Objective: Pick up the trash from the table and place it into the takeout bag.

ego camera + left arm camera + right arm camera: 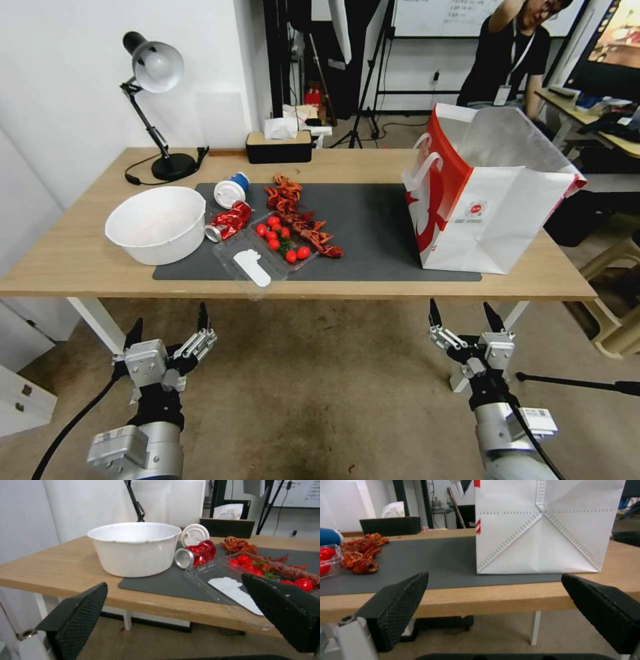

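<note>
- On the long light-wood desk (pixel 87 257), at its left, a wide white paper bowl (pixel 157 223) stands beside a crushed red can (pixel 229 221) and a blue-and-white lidded cup (pixel 231 189).
- Mid-mat lie a clear plastic tray of red tomatoes (pixel 267 250) and red crayfish shells (pixel 297 217).
- At right stands the large white-and-red paper takeout bag (pixel 490 200), mouth open.
- Below the desk edge, the left end effector (pixel 170 331) and right end effector (pixel 465 320) hang wide open, empty.
- Nothing is bagged yet, I judge; the next move calls for 1 arm to reach up to the trash.
</note>
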Motion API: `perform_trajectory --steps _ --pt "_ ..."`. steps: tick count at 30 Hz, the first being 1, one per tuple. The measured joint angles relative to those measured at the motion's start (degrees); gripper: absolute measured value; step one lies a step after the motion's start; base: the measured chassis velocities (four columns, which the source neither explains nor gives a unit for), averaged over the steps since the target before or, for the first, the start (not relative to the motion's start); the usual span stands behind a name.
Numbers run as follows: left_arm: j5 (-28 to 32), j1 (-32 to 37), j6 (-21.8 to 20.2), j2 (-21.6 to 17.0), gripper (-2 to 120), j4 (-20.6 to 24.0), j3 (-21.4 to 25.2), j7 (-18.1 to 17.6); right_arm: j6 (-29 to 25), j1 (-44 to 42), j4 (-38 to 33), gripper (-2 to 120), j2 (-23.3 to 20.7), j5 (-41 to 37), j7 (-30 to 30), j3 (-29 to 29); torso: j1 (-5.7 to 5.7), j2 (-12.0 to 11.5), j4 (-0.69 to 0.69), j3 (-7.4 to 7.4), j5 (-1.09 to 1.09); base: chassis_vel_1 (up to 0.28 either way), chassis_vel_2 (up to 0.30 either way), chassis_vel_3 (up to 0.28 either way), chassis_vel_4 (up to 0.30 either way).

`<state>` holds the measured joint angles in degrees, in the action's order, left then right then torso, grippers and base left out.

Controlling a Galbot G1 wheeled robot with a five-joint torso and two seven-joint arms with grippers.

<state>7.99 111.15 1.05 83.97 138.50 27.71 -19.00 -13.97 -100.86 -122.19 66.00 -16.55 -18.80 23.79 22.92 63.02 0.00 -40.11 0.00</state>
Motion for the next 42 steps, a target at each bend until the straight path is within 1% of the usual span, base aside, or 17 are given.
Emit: perform_trajectory --steps 7,8,10,12,16,18,22,29,31,32,33,34,35,36,37,39,42 --pt "1.0 -0.9 -0.5 -1.1 100 0.0 1.0 0.0 0.0 0.1 0.2 100 0.1 0.1 0.2 -0.2 0.00 0.0 0.01 0.00 0.00 0.000 0.000 0.000 0.000" --pt "2.4 -3.3 -0.9 -3.5 100 -0.3 3.0 0.3 0.2 -0.1 -0.4 100 0.1 0.0 0.2 -0.2 0.00 0.0 0.00 0.00 0.00 0.000 0.000 0.000 0.000" --pt "2.8 -3.9 -1.0 -4.3 100 -0.3 3.4 0.4 0.2 -0.2 -0.5 100 0.1 0.0 0.2 -0.2 0.00 0.0 0.00 0.00 -0.01 0.000 0.000 0.000 0.000" --pt "5.0 -5.8 -2.2 -8.9 100 -0.3 5.0 1.1 0.4 -0.3 -0.7 100 0.0 0.0 0.2 -0.2 0.01 0.0 -0.01 0.00 -0.01 0.000 0.000 0.000 0.000" --pt "6.6 -6.7 -2.6 -12.5 100 -0.7 5.4 1.8 0.4 -0.3 -0.9 100 -0.2 -0.1 0.3 -0.2 0.01 0.0 -0.01 0.00 0.02 0.000 0.000 0.000 0.000" --pt "6.6 -6.7 -2.6 -12.5 100 -0.7 5.4 1.8 0.4 -0.3 -0.9 100 -0.2 -0.1 0.3 -0.2 0.01 0.0 -0.01 0.00 0.02 0.000 0.000 0.000 0.000" --pt "8.8 -7.8 -3.0 -16.0 100 -1.5 5.8 2.3 0.7 0.0 -1.2 100 -0.6 -0.3 0.3 -0.5 0.01 0.0 0.00 0.00 -0.03 0.000 0.000 0.000 0.000" --pt "10.5 -8.6 -3.5 -17.9 100 -1.9 6.1 2.4 1.0 0.3 -1.3 100 -0.8 -0.5 0.3 -0.8 0.01 0.0 -0.01 0.00 -0.02 0.000 0.000 0.000 0.000" --pt "15.4 -10.6 -3.4 -20.9 100 -3.2 8.6 2.3 1.8 2.3 -0.8 100 -2.2 -1.7 0.1 -2.2 -0.01 0.0 0.03 0.00 0.00 0.000 0.000 0.000 0.000" --pt "15.4 -10.6 -3.4 -20.9 100 -3.2 8.6 2.3 1.8 2.3 -0.8 100 -2.2 -1.7 0.1 -2.2 -0.01 0.0 0.03 0.00 0.00 0.000 0.000 0.000 0.000" --pt "16.9 -11.6 -3.4 -22.8 100 -3.8 9.5 2.2 2.0 3.2 -0.6 100 -2.7 -2.1 0.0 -2.7 0.00 0.0 0.01 0.00 0.05 0.000 0.000 0.000 0.000" --pt "20.4 -14.2 -4.4 -27.8 100 -5.7 10.7 1.9 2.4 4.3 -0.4 100 -3.4 -2.7 -0.1 -3.0 0.02 0.0 0.02 -0.01 -0.02 0.000 0.000 0.000 0.000" --pt "20.4 -14.2 -4.4 -27.8 100 -5.7 10.7 1.9 2.4 4.3 -0.4 100 -3.4 -2.7 -0.1 -3.0 0.02 0.0 0.02 -0.01 -0.02 0.000 0.000 0.000 0.000" --pt "22.9 -16.4 -5.2 -31.4 100 -7.3 10.8 1.7 2.4 4.4 -0.4 100 -3.5 -2.9 -0.1 -3.0 0.02 0.0 0.00 -0.01 -0.04 0.000 0.000 0.000 0.000" --pt "22.9 -16.4 -5.2 -31.4 100 -7.3 10.8 1.7 2.4 4.4 -0.4 100 -3.5 -2.9 -0.1 -3.0 0.02 0.0 0.00 -0.01 -0.04 0.000 0.000 0.000 0.000" --pt "28.2 -22.1 -6.4 -39.2 100 -12.0 9.9 1.4 2.5 4.0 -0.4 100 -3.0 -2.9 -0.1 -2.6 0.01 0.0 -0.02 -0.01 0.00 0.000 0.000 0.000 0.000" --pt "30.0 -24.9 -6.6 -42.5 100 -14.4 8.8 1.6 2.5 3.9 -0.4 100 -2.6 -2.6 -0.1 -2.6 0.01 0.0 -0.01 -0.01 -0.02 0.000 0.000 0.000 0.000"
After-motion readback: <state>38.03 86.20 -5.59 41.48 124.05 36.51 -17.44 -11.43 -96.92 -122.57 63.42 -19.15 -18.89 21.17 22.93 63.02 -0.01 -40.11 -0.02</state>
